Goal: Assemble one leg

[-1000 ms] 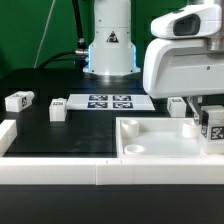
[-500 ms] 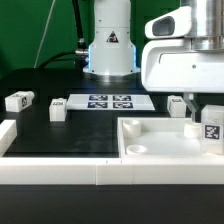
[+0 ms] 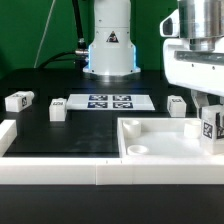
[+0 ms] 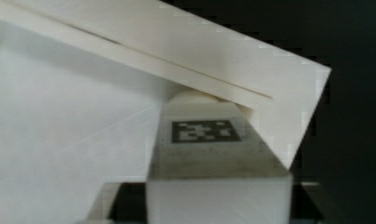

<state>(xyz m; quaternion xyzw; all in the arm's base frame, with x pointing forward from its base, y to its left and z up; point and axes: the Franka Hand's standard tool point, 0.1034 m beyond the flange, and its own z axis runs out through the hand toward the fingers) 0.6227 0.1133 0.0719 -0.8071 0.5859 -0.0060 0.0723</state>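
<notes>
My gripper point(image 3: 209, 116) is shut on a leg point(image 3: 211, 126), a small white post with a black-and-white tag, held upright over the right-hand corner of the large white tray-like part point(image 3: 160, 140). In the wrist view the leg point(image 4: 210, 160) sits between the dark fingers point(image 4: 132, 196), with the tray's corner rim point(image 4: 203, 70) behind it. Whether the leg's end touches the tray is hidden. Three more legs lie on the black table: one at the exterior view's left point(image 3: 18, 100), one beside it point(image 3: 57, 108) and one at the right point(image 3: 177, 103).
The marker board point(image 3: 105, 101) lies flat at the table's middle, in front of the arm's base point(image 3: 110, 50). A white rail point(image 3: 60, 172) runs along the near edge, with a raised end point(image 3: 8, 132) at the exterior view's left.
The arm's hand has turned over the tray's corner. The held leg stays at about the same spot. The loose legs have not moved.
</notes>
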